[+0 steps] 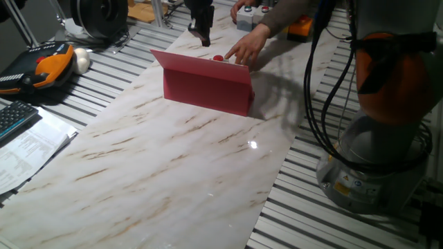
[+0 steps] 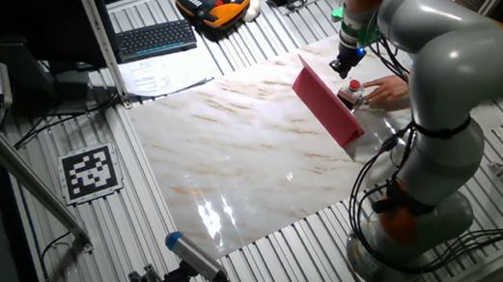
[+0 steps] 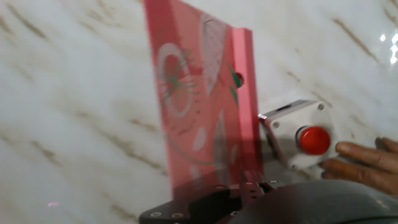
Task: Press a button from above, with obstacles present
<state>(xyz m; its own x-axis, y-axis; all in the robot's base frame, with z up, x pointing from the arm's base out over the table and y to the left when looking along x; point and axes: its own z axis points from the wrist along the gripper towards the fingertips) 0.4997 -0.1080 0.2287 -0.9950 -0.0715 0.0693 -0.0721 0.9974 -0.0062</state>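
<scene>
Currently, the button, a small round red cap on a pale square base, is seen in the hand view standing on the marbled tabletop just beside one end of the crimson panel. From one fixed view only the red cap is visible above the panel's top edge, the base being hidden behind it. In the other fixed view the button is found close behind the far side of the panel.

A person's hand is laid on the tabletop at the button; in the hand view its fingers are seen touching or nearly touching the pale base, and which of the two cannot be told.

The panel is set upright and folded, with a pale printed pattern shown on its inner face in the hand view.

The pincer is held above the tabletop, behind the panel and near the button, apart from both. Its fingers are closed. A row of button boxes is partly seen at the far edge, behind the person's arm.
</scene>
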